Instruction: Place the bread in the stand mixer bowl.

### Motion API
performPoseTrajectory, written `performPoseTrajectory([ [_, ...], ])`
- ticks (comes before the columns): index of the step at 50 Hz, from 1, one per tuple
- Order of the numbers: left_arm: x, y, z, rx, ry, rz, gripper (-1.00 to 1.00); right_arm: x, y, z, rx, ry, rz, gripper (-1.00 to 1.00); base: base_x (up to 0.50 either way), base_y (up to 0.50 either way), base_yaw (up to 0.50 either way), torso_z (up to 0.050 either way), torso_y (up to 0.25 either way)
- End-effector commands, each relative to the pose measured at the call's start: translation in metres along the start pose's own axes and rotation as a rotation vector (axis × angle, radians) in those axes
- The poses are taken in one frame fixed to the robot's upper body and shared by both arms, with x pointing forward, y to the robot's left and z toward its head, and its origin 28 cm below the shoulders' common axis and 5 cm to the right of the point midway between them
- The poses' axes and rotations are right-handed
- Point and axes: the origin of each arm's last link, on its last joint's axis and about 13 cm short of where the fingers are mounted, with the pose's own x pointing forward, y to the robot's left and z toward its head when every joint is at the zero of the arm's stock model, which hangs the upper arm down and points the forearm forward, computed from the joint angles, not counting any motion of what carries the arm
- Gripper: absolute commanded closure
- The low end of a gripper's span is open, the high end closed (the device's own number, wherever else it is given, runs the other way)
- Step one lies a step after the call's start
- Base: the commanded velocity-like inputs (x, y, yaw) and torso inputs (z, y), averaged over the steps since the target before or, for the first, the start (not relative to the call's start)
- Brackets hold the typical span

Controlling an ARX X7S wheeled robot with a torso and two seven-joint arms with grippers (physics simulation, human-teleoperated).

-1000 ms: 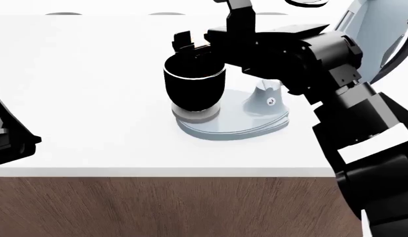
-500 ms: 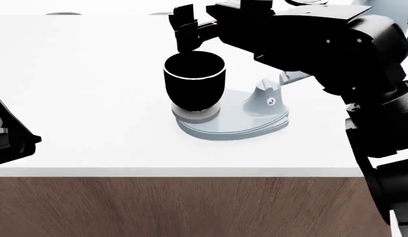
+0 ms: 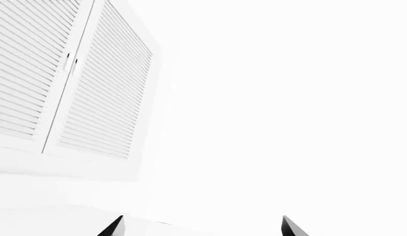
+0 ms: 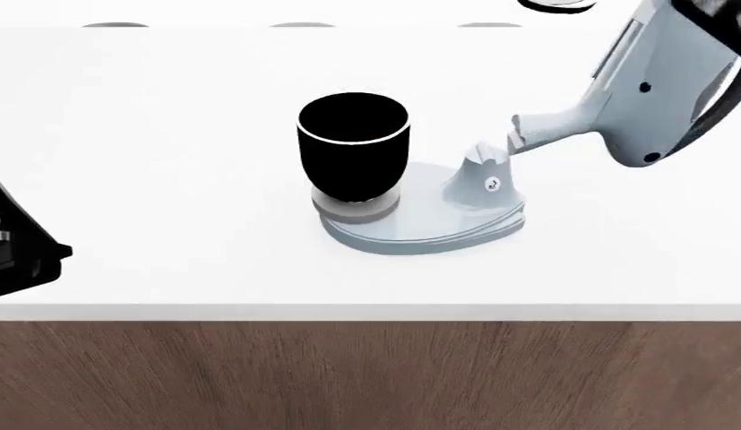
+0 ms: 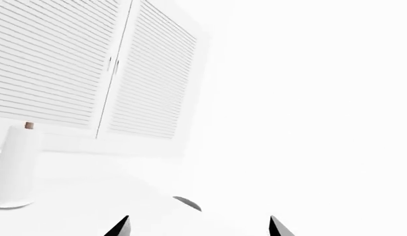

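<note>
The stand mixer bowl, glossy black with a thin white rim, stands upright on the pale blue-grey mixer base in the head view. Its inside shows only black, and the bread is not visible in any view. My left gripper is open and empty and faces a white wall; only its fingertips show. My right gripper is also open and empty, with only its fingertips in view. Neither gripper shows in the head view.
The mixer's tilted-up head hangs over the right of the white counter. Part of my left arm sits at the left edge. A paper towel roll and louvred cabinet doors show in the right wrist view.
My right arm, which stood over the bowl with its gripper at the rim, has lifted up and away to the top right corner of the head view. The mixer head is now uncovered.
</note>
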Motion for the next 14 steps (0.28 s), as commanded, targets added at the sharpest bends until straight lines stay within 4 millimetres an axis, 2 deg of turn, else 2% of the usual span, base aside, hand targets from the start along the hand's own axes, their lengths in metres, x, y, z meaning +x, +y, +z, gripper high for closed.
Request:
performPoseTrajectory([
  [1, -0.003, 0.0, -0.001, -0.001, -0.01, -0.004, -1.0, -0.052, 0.025, 0.049, -0.154, -0.228, -0.073, -1.0, 0.0, 0.0, 0.0, 0.0, 0.0],
  [8, 0.0, 0.0, 0.005, 0.0, -0.018, -0.003, -1.0, -0.082, 0.035, 0.073, -0.187, -0.387, -0.153, -1.0, 0.0, 0.0, 0.0, 0.0, 0.0],
  [14, 0.0, 0.0, 0.006, 0.003, -0.023, -0.007, -1.0, -0.098, 0.039, 0.083, -0.195, -0.474, -0.216, -1.0, 0.0, 0.0, 0.0, 0.0, 0.0],
])
